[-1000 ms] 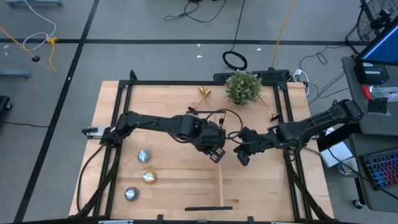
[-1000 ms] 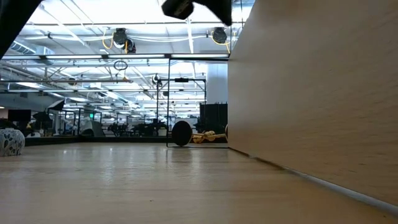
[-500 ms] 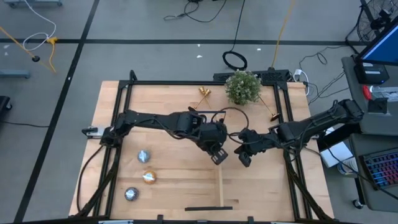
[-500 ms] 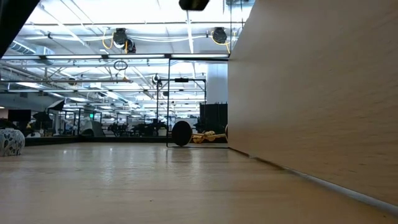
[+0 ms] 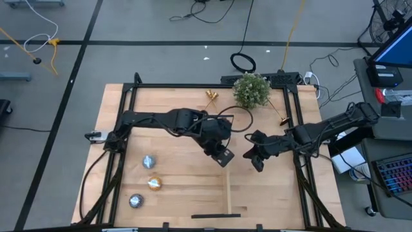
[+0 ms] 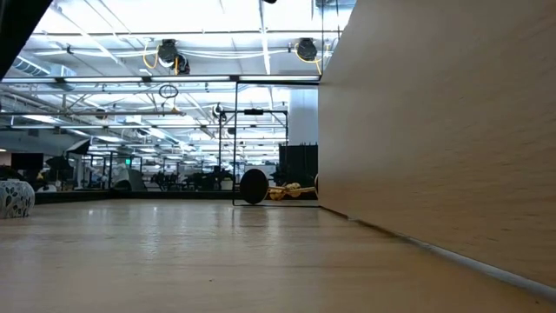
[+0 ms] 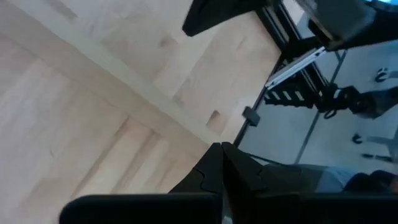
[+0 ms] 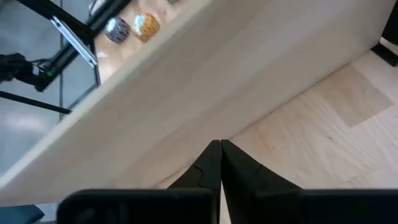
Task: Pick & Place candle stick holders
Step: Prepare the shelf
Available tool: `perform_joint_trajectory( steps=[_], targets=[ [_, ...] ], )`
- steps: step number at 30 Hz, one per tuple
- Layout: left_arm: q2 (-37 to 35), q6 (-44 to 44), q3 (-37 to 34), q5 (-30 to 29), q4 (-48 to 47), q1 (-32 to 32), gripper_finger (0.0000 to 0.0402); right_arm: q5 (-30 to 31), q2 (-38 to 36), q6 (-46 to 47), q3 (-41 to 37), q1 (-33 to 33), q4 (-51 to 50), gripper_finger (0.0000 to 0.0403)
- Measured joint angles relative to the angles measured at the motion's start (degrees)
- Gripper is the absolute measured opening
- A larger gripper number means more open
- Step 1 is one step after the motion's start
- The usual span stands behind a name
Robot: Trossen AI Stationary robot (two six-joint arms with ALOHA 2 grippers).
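Two gold candle stick holders lie on their sides on the wooden table: one (image 5: pixel 211 96) near the far edge, also in the low view (image 6: pixel 288 190), and one (image 5: pixel 281 118) to the right of the green plant (image 5: pixel 251 90). My left gripper (image 5: pixel 223 156) hangs over the table's middle, shut and empty (image 7: pixel 222 155). My right gripper (image 5: pixel 253 161) hangs just to its right, also shut with nothing in it (image 8: pixel 221 150). Both are well short of either holder.
An upright wooden divider board (image 5: pixel 228 193) runs from the table's middle to the near edge and fills the low view's right side (image 6: pixel 434 130). Three small round patterned candle holders sit near left. A black frame (image 5: pixel 193 86) borders the table.
My left gripper has risen, leaving the top of the low view, and its wrist has turned while drawing slightly toward the far edge. It stays shut. The candle stick holders have not moved.
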Motion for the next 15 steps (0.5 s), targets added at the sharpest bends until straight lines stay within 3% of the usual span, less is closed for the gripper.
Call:
perform_joint_trajectory(
  steps=[8,15],
  targets=[
    [-0.1,5.5,0.0,1.6,8.5,0.4,0.0050,-0.3,0.0,-1.1,0.0,0.0,1.0,0.0004],
    [-0.3,10.2,0.0,14.3,15.6,-0.4,0.0076,-9.1,0.0,-12.3,0.0,0.0,11.7,0.0022]
  ],
)
